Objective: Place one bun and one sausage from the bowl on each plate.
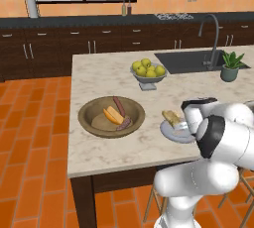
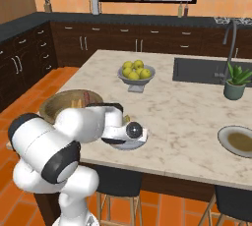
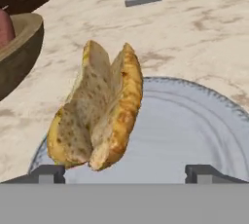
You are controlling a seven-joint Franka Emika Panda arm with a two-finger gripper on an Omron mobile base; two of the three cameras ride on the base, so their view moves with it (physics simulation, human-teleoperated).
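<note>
- The hand view shows a split bun [image 3: 97, 116] on the near plate [image 3: 194, 130]; the right base view shows a second plate [image 2: 238, 141].
- The gripper [image 3: 125, 173] hovers low over the near plate, fingers spread, holding nothing.

The wooden bowl [image 2: 64, 101] is partly hidden behind the arm [image 2: 74, 127]. A grey plate [image 2: 129, 144] is seen under the wrist. A second plate [image 2: 241, 141] is set near the right edge.

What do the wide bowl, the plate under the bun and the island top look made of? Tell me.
Bowl: probably wood, matte brown, thick rounded rim.
Plate: likely glazed ceramic or metal, pale grey-blue with a smooth sheen and a beaded edge.
Island top: looks like polished marble or similar stone, cream with faint brown veining.
</note>
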